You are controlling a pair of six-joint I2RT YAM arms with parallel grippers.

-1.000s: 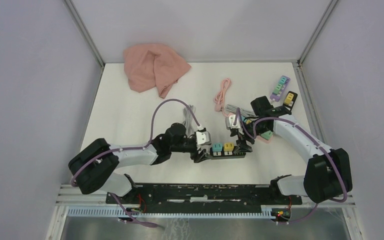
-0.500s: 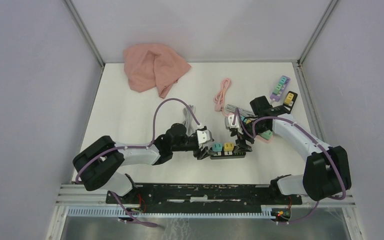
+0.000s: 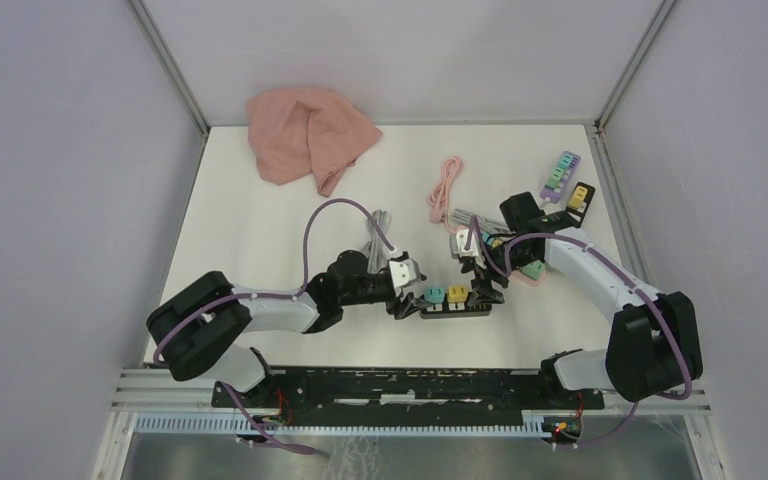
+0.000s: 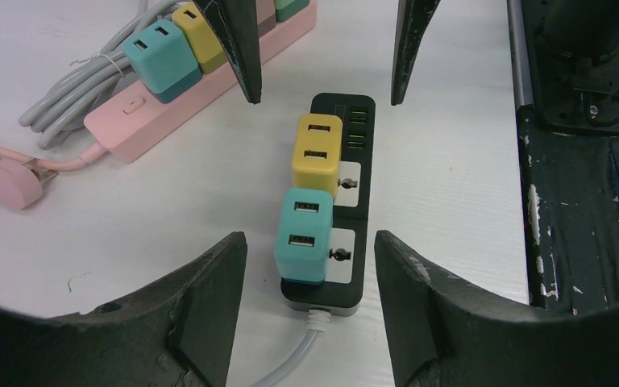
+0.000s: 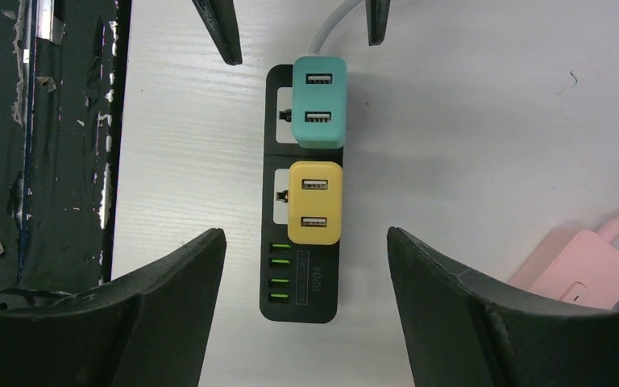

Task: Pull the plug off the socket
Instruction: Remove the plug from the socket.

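While the white table [image 3: 260, 230] carries the black power strip [image 5: 278, 201] near the arm bases, both grippers hang over it, jaws wide and empty: left gripper [image 4: 308, 242] astride the teal plug [image 4: 305, 234], right gripper [image 5: 305, 238] by the yellow plug [image 5: 316, 201]. Both plugs are seated. Best bet: right pins the strip flat, left squeezes the teal plug's sides squarely, then pulls straight out without rocking.
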